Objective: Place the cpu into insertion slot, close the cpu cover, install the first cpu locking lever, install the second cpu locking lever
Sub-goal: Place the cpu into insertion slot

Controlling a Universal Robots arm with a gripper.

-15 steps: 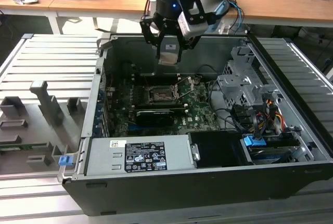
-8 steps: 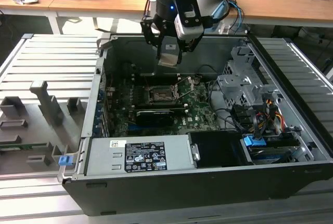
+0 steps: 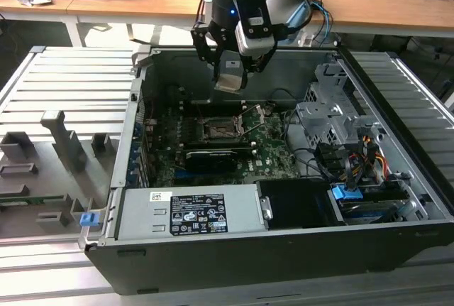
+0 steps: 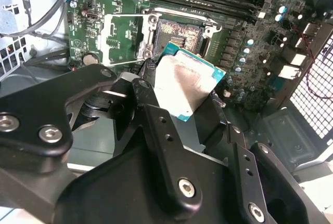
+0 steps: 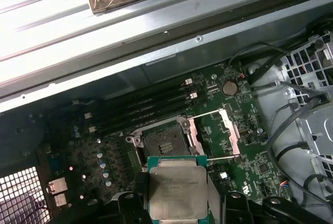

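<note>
fingers (image 4: 156,115) clamped on the cpu (image 4: 184,86), pinching it by two opposite edges, its silvery face showing in both wrist views. the gripper (image 3: 230,73) hangs in the air over the open case (image 3: 212,252), with the cpu well clear of the board (image 3: 273,151). below it the slot (image 5: 164,142) lies bare and dark, nothing seated in it. the cover (image 5: 229,126) is flipped open, off the slot to one side, with a thin lever (image 5: 221,157) swung out by it. memory sticks (image 5: 140,107) run just beyond the slot. a wooden desk (image 3: 142,4) stands behind the case.
</note>
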